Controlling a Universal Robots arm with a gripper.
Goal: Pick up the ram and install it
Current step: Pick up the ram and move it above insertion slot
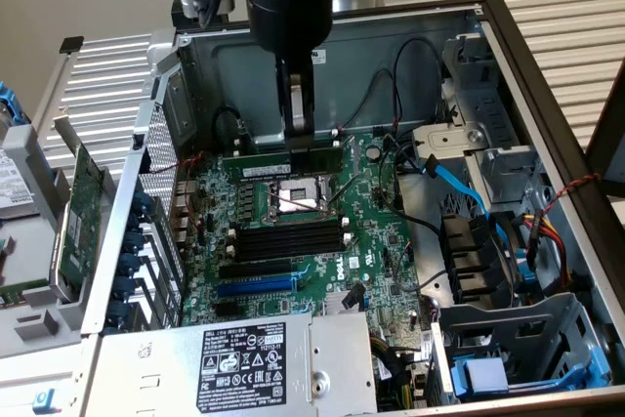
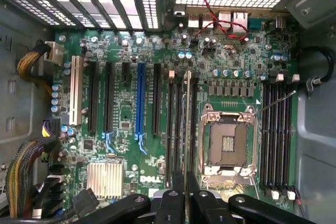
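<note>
Closest to the wrist camera, the hand (image 2: 186, 203) was closed down to a narrow gap, its two fingers pinching the ram (image 2: 187, 129) across its thin faces. The stick hung straight below the hand, carried edge-up, so from the wrist it showed as one pale thin line running away from the fingertips.

Beneath it lay the motherboard (image 2: 121, 108) of the opened computer case (image 1: 547, 75). The ram's long axis ran parallel to the black memory slots (image 2: 180, 124), and its edge lined up over that bank, the one between the blue expansion slot (image 2: 139, 98) and the CPU socket (image 2: 228, 142). Which slot of the bank it stood over could not be told. It looked to be held above the board, not seated, though the gap itself was not plain.

Past the socket sat a second bank of slots (image 2: 275, 135) with white end clips, apart from the stick.

In the exterior view the ram lay level across the picture under the hand, above the socket, its length matching the slots. Farther off, on that view's left and outside the case, a larger green expansion card (image 1: 83, 212) stood untouched.
</note>
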